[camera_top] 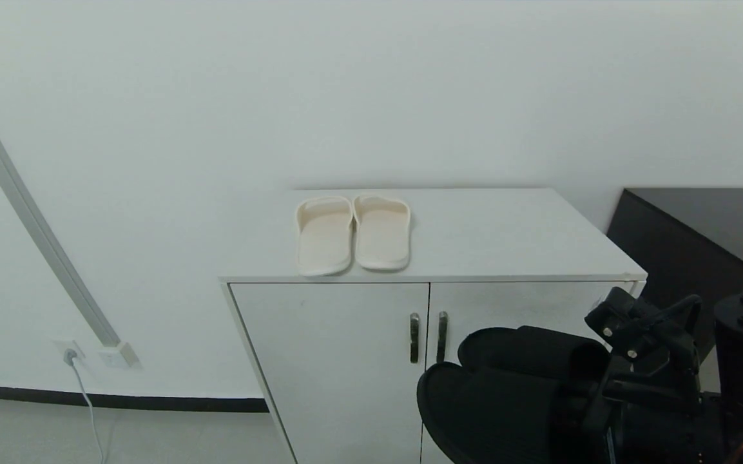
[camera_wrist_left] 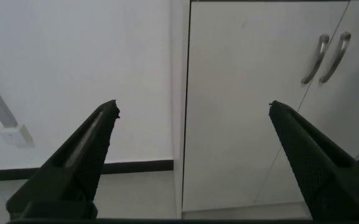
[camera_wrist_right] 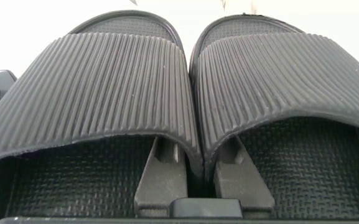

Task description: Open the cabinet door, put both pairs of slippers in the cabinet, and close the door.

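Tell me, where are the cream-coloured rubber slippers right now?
In the head view, the pair of cream-coloured rubber slippers sits side by side on top of the white two-door cabinet, toward its left end, above the closed left door.

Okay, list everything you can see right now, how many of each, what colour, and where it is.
cream slippers: one pair, cream, side by side on the cabinet top, towards its left
black slippers: one pair, black, held in front of the right door
cabinet: one, white, against the wall, both doors shut
door handles: two, dark metal, where the doors meet
table: one, black, right of the cabinet
wall socket: one, white, low on the wall, left
cable: one, grey, hanging from a plug beside it
left gripper: black, open, facing the left door
right gripper: black, shut on the black slippers
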